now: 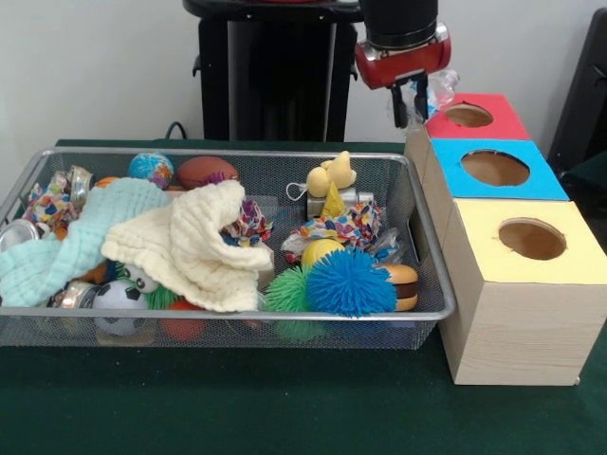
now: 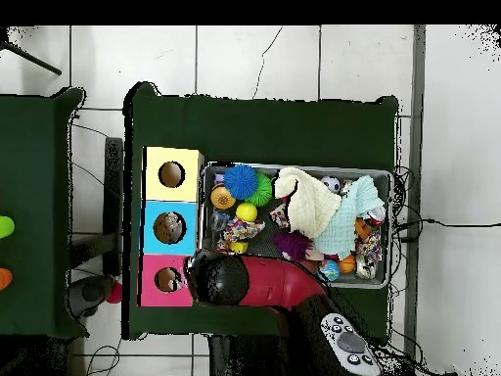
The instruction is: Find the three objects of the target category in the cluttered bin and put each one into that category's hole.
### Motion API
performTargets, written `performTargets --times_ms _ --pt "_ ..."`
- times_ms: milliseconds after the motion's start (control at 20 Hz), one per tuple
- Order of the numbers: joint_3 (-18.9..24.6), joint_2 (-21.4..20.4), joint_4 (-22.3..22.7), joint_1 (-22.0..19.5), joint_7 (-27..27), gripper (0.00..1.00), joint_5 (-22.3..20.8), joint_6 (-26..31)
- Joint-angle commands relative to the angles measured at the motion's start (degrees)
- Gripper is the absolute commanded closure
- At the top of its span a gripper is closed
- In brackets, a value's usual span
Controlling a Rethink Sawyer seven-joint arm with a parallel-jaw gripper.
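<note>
My gripper (image 1: 410, 112) hangs just left of the red-topped box (image 1: 500, 126), at its near corner, above the bin's far right end. It appears shut on a wrinkly see-through bottle (image 1: 440, 87), which sticks out on the side toward the red box's round hole (image 1: 469, 116). In the overhead view the arm (image 2: 256, 282) covers the gripper beside the red box's hole (image 2: 168, 281). The silver mesh bin (image 1: 228, 153) is full of clutter. No other bottle shows clearly among it.
The blue-topped box (image 1: 495, 168) and the yellow-topped box (image 1: 531, 239) stand in a row with the red one, right of the bin. The bin holds a cream cloth (image 1: 194, 242), a mint cloth (image 1: 76, 237), spiky balls (image 1: 351, 282), a can (image 1: 19, 232) and a yellow toy (image 1: 330, 175).
</note>
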Motion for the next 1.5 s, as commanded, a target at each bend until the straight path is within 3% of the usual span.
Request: performTargets --times_ms 50,550,800,1050,1500 --pt "-0.7 0.0 5.8 0.8 18.8 1.0 6.3 -6.9" --pt "-5.0 3.6 5.3 4.2 17.4 1.0 5.7 -13.2" --pt "-4.1 5.1 6.0 4.4 18.3 1.0 6.4 -17.3" --pt "-3.8 3.5 7.6 4.8 19.1 1.0 7.8 -17.4" --pt "-6.3 -1.1 7.2 10.1 20.6 1.0 11.8 -12.9"
